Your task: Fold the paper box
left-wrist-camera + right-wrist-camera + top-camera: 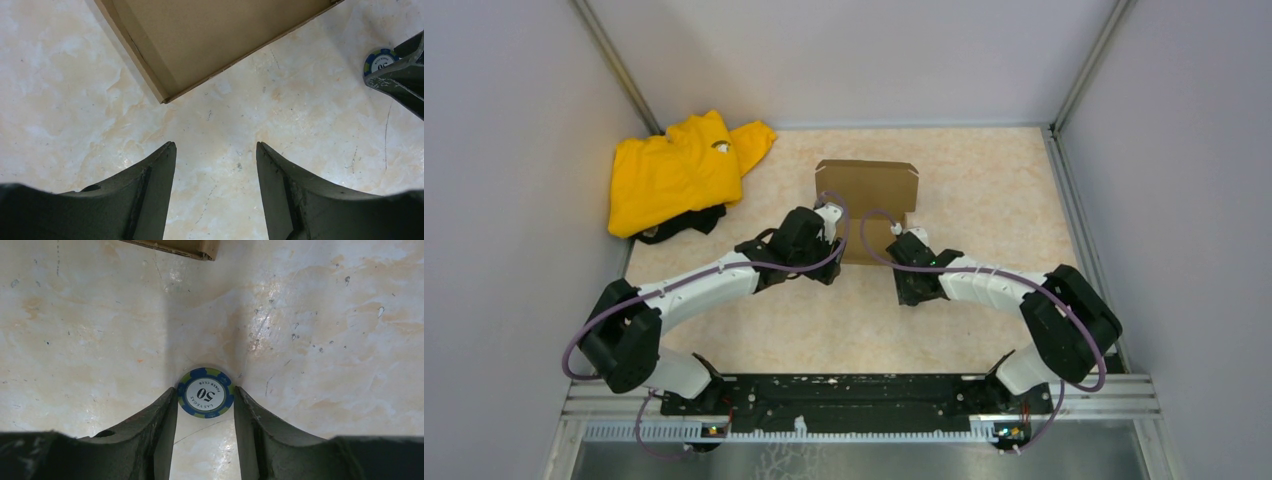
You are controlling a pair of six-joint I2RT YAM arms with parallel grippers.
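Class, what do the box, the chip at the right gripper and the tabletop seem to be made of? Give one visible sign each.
The paper box: brown cardboard, matte, raw cut edges. The poker chip: probably moulded plastic, blue and green rim, printed white centre. The tabletop: glossy marble-patterned surface, likely laminate; glare and scuffs show.

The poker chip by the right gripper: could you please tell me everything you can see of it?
The round blue-and-green poker chip has a rim of alternating blue and green blocks around a white centre printed "50", "LAS VEGAS" and "POKER CLUB". It looks like plastic. It lies flat, face up, over the pale marbled table, between the right gripper's fingertips, which appear to touch its rim on both sides. It sits apart from the brown cardboard box.
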